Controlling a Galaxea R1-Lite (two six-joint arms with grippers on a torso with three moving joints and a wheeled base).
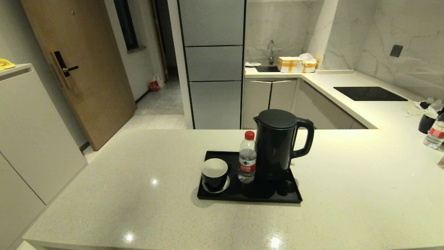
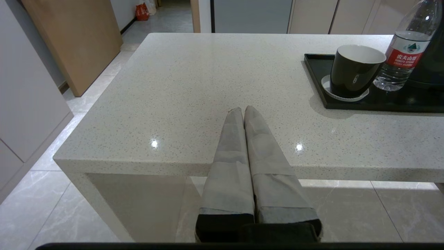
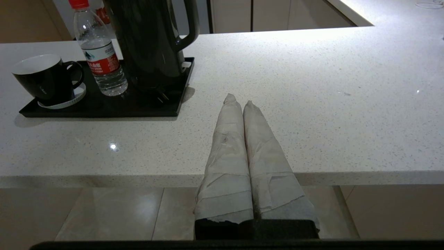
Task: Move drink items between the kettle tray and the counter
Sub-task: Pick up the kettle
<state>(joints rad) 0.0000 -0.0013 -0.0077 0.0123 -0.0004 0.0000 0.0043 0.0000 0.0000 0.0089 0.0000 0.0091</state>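
On the speckled counter (image 1: 138,180) lies the black kettle tray (image 1: 242,196). The tall black kettle (image 1: 276,144) stands at the tray's right, the red-capped water bottle (image 1: 247,157) in the middle, and the black mug (image 1: 214,173) on a white saucer (image 1: 225,185) at its left. Neither arm shows in the head view. My left gripper (image 2: 241,110) is shut and empty, hovering over the counter's near edge, left of the tray (image 2: 381,102) and mug (image 2: 353,71). My right gripper (image 3: 239,100) is shut and empty too, right of the tray (image 3: 104,107) and kettle (image 3: 149,38).
A second dark mug (image 1: 427,122) and another bottle (image 1: 435,133) stand at the counter's far right. A black cooktop (image 1: 369,93) lies behind on the right wing. Yellow-taped boxes (image 1: 290,64) sit by the sink. A door and cabinets stand on the left.
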